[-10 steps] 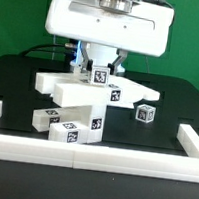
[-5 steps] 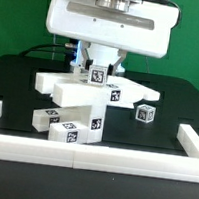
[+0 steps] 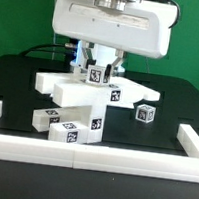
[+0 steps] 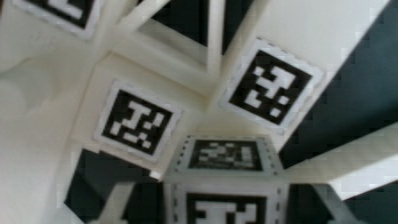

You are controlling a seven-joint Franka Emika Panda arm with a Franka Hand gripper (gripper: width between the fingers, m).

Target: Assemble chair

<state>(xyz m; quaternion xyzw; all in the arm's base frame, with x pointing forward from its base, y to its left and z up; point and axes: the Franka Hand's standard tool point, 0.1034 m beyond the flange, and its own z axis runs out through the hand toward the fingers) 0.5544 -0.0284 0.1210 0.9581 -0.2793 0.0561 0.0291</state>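
Claw (image 3: 99,71) closed on one small tagged block (image 3: 94,76) atop chair-part stack (image 3: 74,113); one cube (image 3: 143,113) apart on table (image 3: 14,82).

Black table (image 3: 18,88) w/ white rails (image 3: 80,158) along front & both sides. Mid-table: pile of tagged white chair parts (image 3: 79,123), lowest blocks resting on the top. Small tagged cube (image 3: 143,113) sits apart, toward exterior view's right.

Chair parts (image 3: 64,86): white, black-and-white square tags. Loose cube (image 3: 143,113): white, same tags. Bench (image 3: 18,88): black. Border rails (image 3: 80,159): plain white. Backdrop (image 3: 17,17): green.
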